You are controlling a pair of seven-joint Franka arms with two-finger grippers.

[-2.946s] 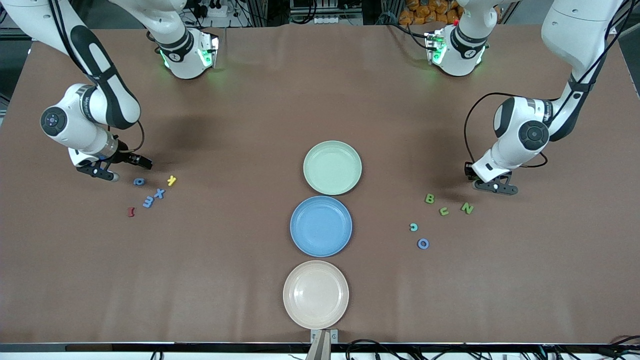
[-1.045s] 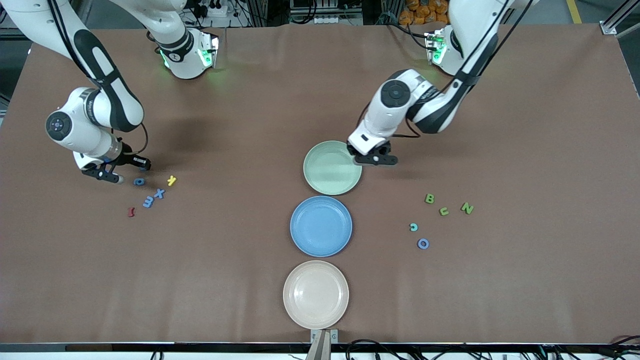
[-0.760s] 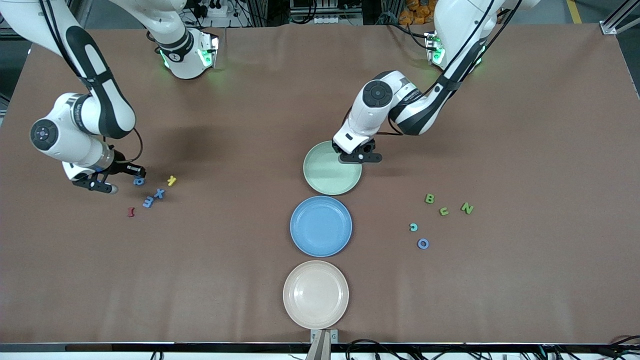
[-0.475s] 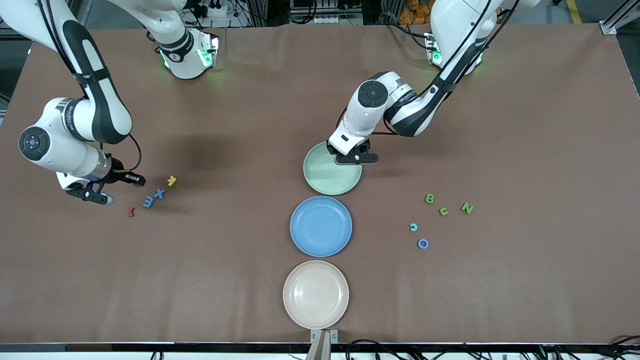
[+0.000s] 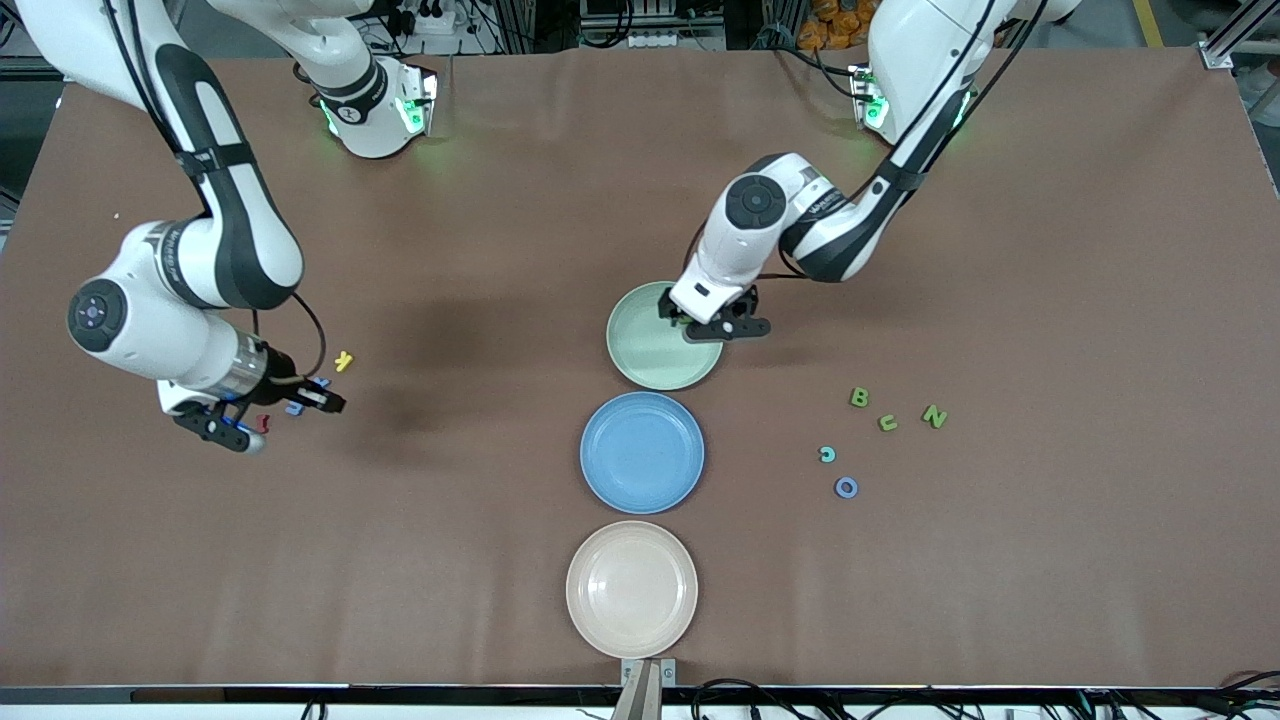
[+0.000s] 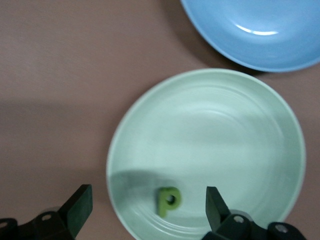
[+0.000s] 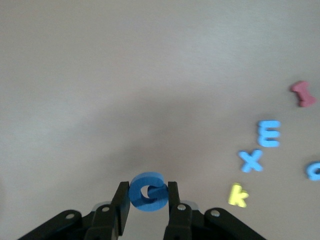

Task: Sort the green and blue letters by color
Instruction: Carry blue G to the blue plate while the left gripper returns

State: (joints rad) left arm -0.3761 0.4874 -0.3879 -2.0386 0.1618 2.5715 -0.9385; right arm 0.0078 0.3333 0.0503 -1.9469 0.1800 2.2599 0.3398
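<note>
My left gripper [image 5: 715, 328] hangs open over the rim of the pale green plate [image 5: 640, 365]. A green P [image 6: 168, 201] is in that plate [image 6: 225, 140], under the spread left gripper [image 6: 147, 207] and free of it. My right gripper [image 5: 325, 401] is shut on a blue G [image 7: 148, 192], held upright over the table near the right arm's end. Under it lie a blue E [image 7: 269, 133], a blue X [image 7: 251, 160] and one more blue letter [image 7: 315, 170]. Green B [image 5: 859, 397], U [image 5: 888, 423] and N [image 5: 934, 416] lie toward the left arm's end.
A blue plate [image 5: 642, 452] and a beige plate [image 5: 631, 589] sit in line with the green one, each nearer the front camera. A yellow K [image 5: 343, 361] and a dark red I [image 7: 303, 93] lie by the blue letters. A teal C [image 5: 827, 454] and a bluish O [image 5: 846, 487] lie near the green ones.
My left gripper has opened over the green plate and the P has left it. My right arm has carried the G away from its spot and over the other blue letters.
</note>
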